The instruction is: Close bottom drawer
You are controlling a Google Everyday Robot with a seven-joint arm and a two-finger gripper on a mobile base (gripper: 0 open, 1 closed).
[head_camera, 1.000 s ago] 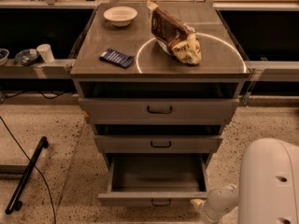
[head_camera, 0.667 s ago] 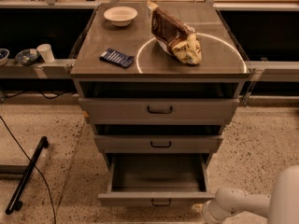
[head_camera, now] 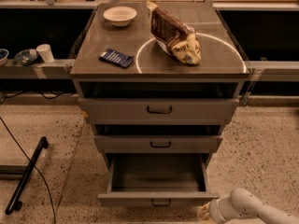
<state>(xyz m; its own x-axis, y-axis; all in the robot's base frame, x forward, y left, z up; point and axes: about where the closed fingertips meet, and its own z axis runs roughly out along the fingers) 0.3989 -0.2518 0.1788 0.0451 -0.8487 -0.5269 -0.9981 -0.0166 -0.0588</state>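
1. Target: the grey metal bottom drawer (head_camera: pixel 158 178), lowest of three in the cabinet, stands pulled well out toward you. Its plain tray is exposed, and its small black loop handle (head_camera: pixel 160 202) sits mid-panel.
2. Axis: its front panel runs side to side across the view. I judge the closing travel to be straight back into the cabinet, away from the camera.
3. Relation: the pale-tipped end effector (head_camera: pixel 204 213), on the white rounded arm (head_camera: pixel 247 208), sits low by the floor, just beside the panel's right end. The drawer therefore lies to its left and beyond it. You cannot tell whether it touches the panel, but it is partly open and closing.
4. Judgement: a push at that corner is off-centre and may skew the drawer, so shift left toward the handle before pressing back.
5. Surroundings: the grey middle drawer (head_camera: pixel 159 143) and wider grey top drawer (head_camera: pixel 159 109) sit further back. The tabletop (head_camera: pixel 219 55) carries a white bowl (head_camera: pixel 120 16), a dark blue packet (head_camera: pixel 116 58) and a brown snack bag (head_camera: pixel 175 34), all well clear of your path.
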